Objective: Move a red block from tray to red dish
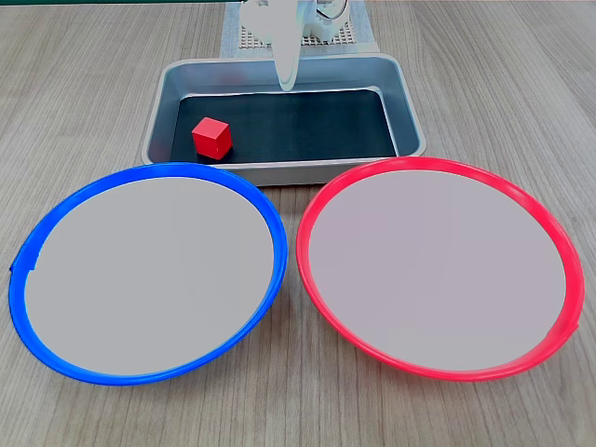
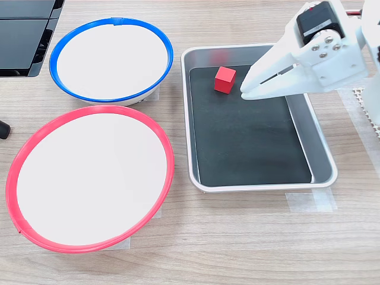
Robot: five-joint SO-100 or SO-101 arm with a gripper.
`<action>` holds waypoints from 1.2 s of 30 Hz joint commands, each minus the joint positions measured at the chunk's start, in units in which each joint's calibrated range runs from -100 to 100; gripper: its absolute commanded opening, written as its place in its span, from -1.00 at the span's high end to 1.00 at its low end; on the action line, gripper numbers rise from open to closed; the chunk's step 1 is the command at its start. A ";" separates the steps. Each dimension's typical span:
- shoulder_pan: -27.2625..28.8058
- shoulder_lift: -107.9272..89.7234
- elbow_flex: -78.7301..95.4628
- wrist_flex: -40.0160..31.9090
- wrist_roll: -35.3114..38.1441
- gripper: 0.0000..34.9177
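we hover our gripper, jaws pressed together & empty, near red block in tray; red dish bare, pickup & transfer left.

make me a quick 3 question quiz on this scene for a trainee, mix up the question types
1. True or false: the red block already lies on the red dish.
2. Multiple choice: in the second exterior view, the gripper is (A) over the blue dish, (B) over the tray close to the block, (C) resting on the red dish.
3. Short answer: what lies on the two dishes?

Key
1. False: it sits on the tray's black bottom, at the end nearer the blue dish.
2. B: its tip hangs just beside the block, holding nothing.
3. Nothing; both are bare.
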 commanded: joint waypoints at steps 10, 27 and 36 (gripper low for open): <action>-0.33 -0.34 0.00 0.19 0.20 0.98; -0.33 -0.34 0.00 0.19 0.20 0.98; 2.03 -0.34 0.00 0.19 -1.27 0.98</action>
